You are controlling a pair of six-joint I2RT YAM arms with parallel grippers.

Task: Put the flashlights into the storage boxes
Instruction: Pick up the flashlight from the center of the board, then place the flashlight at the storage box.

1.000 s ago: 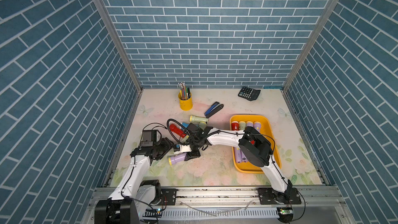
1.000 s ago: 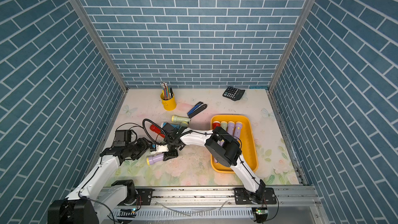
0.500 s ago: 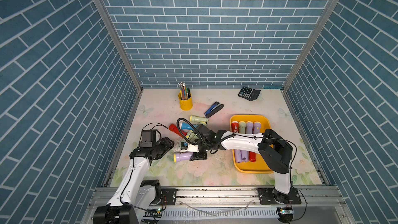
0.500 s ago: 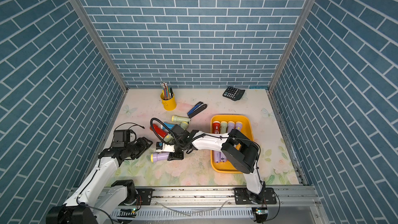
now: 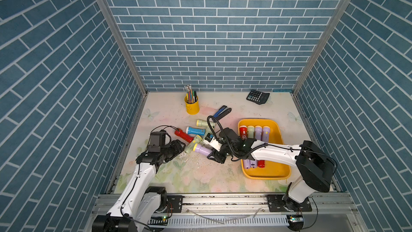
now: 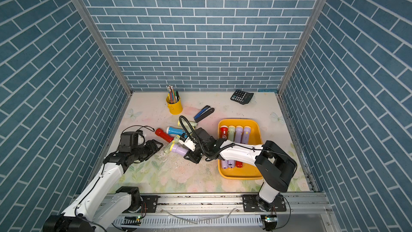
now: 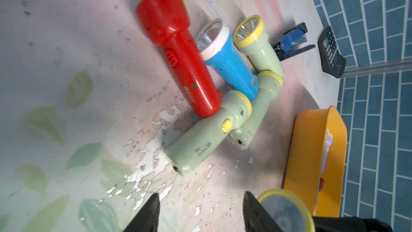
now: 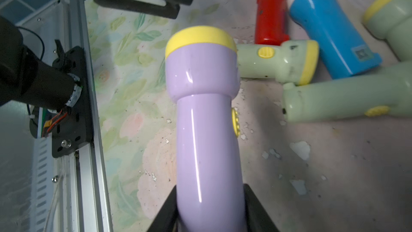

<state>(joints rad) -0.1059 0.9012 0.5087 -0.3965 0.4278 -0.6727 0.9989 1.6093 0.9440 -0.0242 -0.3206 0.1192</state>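
The tray (image 5: pixel 273 171) lies on the right of the table (image 5: pixel 200 175). In it, flashlights (image 5: pixel 258 131) lie side by side in two rows. The far row has a red one (image 5: pixel 243 131), a green one (image 5: pixel 250 131) and two lilac. The near row has two lilac and a red (image 5: pixel 260 163), partly hidden by the right arm (image 5: pixel 274 152), which crosses the tray's left rim. A yellow cup (image 5: pixel 192 108) near the back wall holds pens.

The right gripper (image 8: pixel 209 210) pinches a lilac flashlight (image 8: pixel 207 112) by its tail. It has a stubby, glossy body with a flared head, a yellow rim and a yellow side switch. It is held level over the table just left of the tray, with its head toward the left gripper (image 7: pixel 200 206). That gripper's jaws stand apart with nothing between them.

Just beyond the held one, a loose pile rests on the table: a red flashlight (image 7: pixel 178 52), a blue flashlight (image 7: pixel 229 68) with a white head, and three green flashlights (image 7: pixel 200 139), touching or overlapping. A stapler (image 5: pixel 221 111) lies behind the pile, and a calculator (image 5: pixel 258 96) sits by the back wall. The table's print is flaked near the grippers.
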